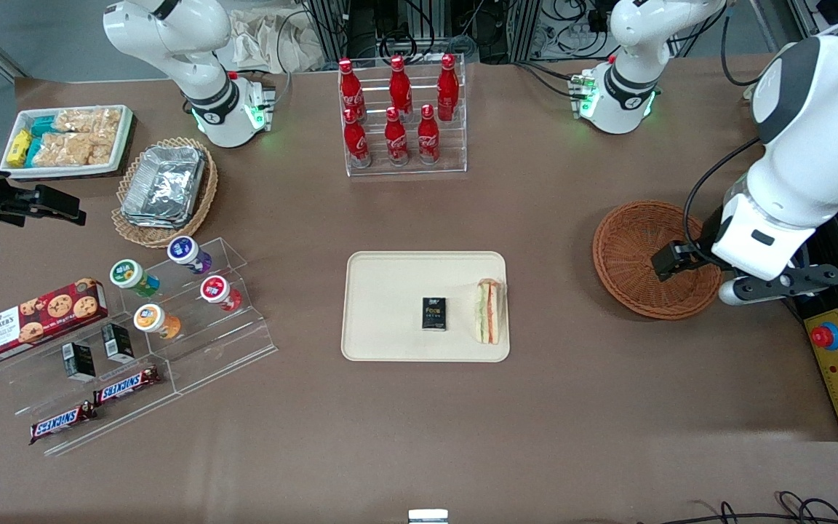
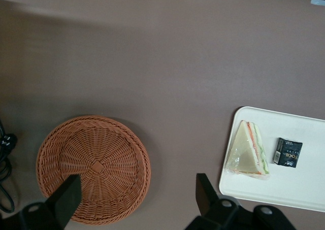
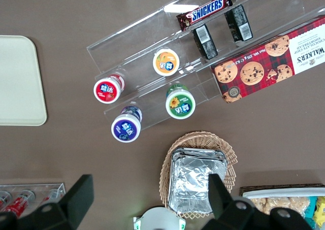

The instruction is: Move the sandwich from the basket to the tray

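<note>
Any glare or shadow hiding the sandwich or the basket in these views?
Front view: even light, sandwich clear on the tray; the working arm covers part of the basket. Left wrist view: soft shadow over the table, basket and sandwich sharp; open claw dark, above the basket's edge.

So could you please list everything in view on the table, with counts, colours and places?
sandwich: 1, white with green and orange filling, on tray
tray: 1, cream, table centre
black packet: 1, on tray beside sandwich
basket: 1, reddish-brown, empty, toward working arm's end
cola bottles: 6, red, in clear rack
foil trays: silver stack, in tan basket
cups: 4, coloured lids, on clear stand
Snickers bars: 2
Walkers cookie box: 1, red
snack tray: 1, white
gripper: above the basket's edge, jaws open, holding nothing
</note>
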You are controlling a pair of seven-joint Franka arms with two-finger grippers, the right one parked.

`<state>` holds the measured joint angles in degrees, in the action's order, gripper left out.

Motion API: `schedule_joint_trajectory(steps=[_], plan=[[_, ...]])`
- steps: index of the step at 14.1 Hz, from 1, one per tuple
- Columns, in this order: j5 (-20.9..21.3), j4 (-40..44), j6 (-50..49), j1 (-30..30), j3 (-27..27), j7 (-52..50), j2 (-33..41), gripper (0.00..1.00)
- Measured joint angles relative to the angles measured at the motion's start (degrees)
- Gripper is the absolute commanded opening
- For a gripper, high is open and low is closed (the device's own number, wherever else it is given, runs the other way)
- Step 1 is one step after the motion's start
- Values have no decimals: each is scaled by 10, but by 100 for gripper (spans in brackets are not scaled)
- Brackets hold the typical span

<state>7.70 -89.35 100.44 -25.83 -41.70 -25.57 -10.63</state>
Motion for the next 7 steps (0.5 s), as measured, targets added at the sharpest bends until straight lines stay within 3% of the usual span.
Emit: schedule_joint_trajectory(steps=[4,7], plan=[[-6,1,-27,0,41,48,21,100],[-24,2,-48,2,104,157,39,100]])
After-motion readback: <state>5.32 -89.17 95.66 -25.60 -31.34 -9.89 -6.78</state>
